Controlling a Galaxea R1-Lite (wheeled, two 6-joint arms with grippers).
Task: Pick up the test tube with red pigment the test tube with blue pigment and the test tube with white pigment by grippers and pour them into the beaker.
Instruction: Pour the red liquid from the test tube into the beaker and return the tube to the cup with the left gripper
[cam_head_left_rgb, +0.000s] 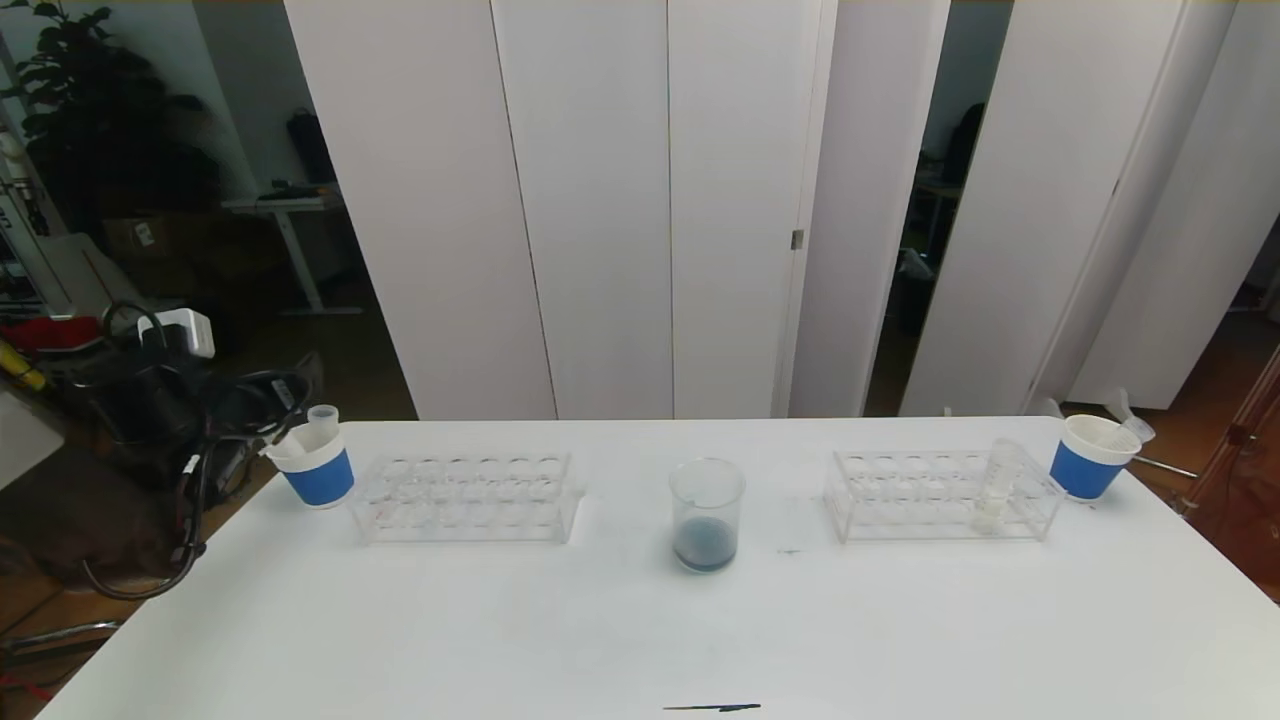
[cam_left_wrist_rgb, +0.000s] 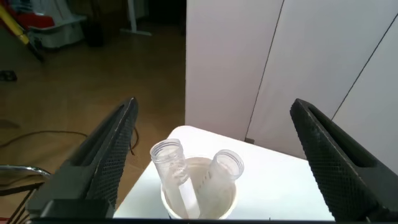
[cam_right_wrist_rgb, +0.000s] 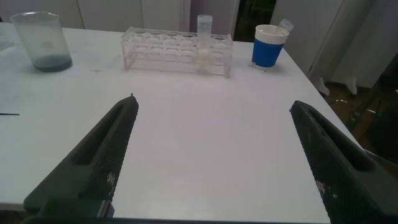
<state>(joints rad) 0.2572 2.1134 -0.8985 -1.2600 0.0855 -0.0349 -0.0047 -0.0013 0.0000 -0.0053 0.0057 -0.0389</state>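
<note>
Left gripper (cam_left_wrist_rgb: 211, 155): fingers spread wide, holding nothing, hovering right above the left cup (cam_left_wrist_rgb: 199, 193) at the table's corner.
Left cup: white with a blue band (cam_head_left_rgb: 318, 470); two clear empty tubes (cam_left_wrist_rgb: 169, 163) lean inside it, directly below and between the spread fingers.
Right gripper (cam_right_wrist_rgb: 214, 155): wide open too, empty, held low over bare table (cam_right_wrist_rgb: 205, 143) and pointing across it toward the far rack.
Test tube with white pigment (cam_right_wrist_rgb: 204, 42): standing upright in the right rack (cam_right_wrist_rgb: 177, 50), well ahead of the right gripper's fingers, pale cloudy bottom showing.
Right cup (cam_right_wrist_rgb: 268, 46): blue-banded, just beside that rack's end, farther out past the right finger, with a tube leaning in it.
Beaker (cam_head_left_rgb: 707, 514): mid-table, far ahead of the right gripper on its left-finger side; dark bluish liquid sits in the bottom.
Left rack (cam_head_left_rgb: 465, 497): clear, no tubes in it, between the left cup and the beaker.
</note>
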